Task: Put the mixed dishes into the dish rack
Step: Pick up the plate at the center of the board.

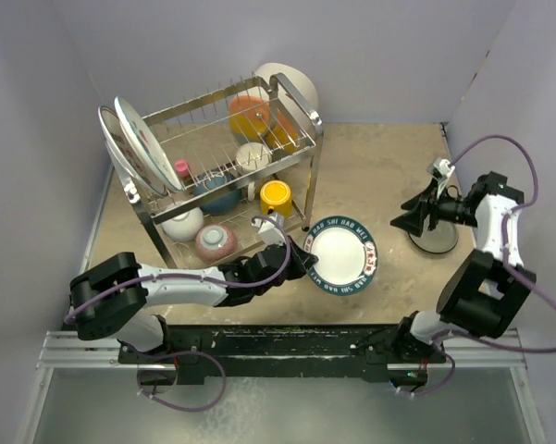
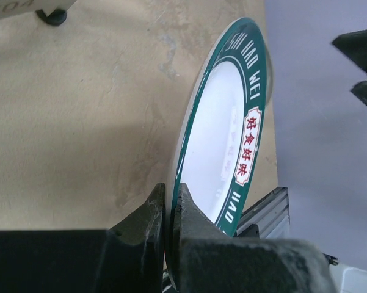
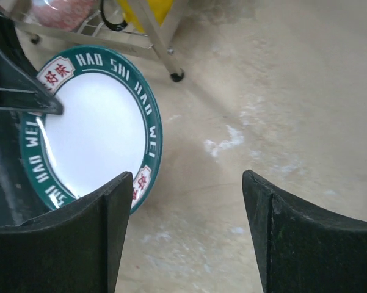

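My left gripper (image 1: 305, 263) is shut on the left rim of the red-lettered white plate (image 1: 344, 259), which has a green band. The plate is tilted just right of the dish rack's (image 1: 301, 116) front leg. In the left wrist view the fingers (image 2: 148, 213) pinch the plate's (image 2: 223, 134) edge. My right gripper (image 1: 400, 220) is open and empty at the right, apart from the plate. Its view shows the plate (image 3: 91, 125) at the left mostly beyond the left jaw. The rack holds two plates (image 1: 134, 143), a yellow cup (image 1: 276, 196), a dark blue bowl (image 1: 217, 192), a white bowl (image 1: 182, 224) and a small patterned bowl (image 1: 215, 241).
Orange dishes (image 1: 252, 116) and a small pink piece (image 1: 181, 169) sit in the rack's upper tier. A large white plate (image 1: 296, 85) leans behind the rack. A grey round dish (image 1: 437, 240) lies under my right wrist. Walls close in on the left, back and right.
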You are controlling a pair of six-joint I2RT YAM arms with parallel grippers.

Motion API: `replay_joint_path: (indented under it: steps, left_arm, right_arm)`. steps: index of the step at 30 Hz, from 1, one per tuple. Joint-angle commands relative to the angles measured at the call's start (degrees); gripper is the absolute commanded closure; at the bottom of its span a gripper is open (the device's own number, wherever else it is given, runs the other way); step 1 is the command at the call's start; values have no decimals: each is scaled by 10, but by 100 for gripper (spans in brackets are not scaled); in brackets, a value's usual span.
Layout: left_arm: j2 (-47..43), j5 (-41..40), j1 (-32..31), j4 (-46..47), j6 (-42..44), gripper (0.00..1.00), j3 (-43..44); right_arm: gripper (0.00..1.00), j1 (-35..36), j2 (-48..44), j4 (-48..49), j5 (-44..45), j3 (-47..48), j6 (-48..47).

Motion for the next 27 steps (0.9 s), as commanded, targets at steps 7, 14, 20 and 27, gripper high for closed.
replay_joint_path:
  steps: [7,14,20,27]
  left_arm:
    - [-21,35,-3,-108,-198,100,63]
    - [-20,58,1,-115,-314,100,48]
    - [-10,92,20,-117,-380,100,28]
    - [30,173,51,-29,-425,100,-8]
  right_arm:
    - [0,0,-162,17,109,-8,-219]
    - [1,18,-222,-102,110,-93,-570]
    - [0,97,-262,-98,168,-168,-649]
    - [0,114,-287,-100,199,-202,-690]
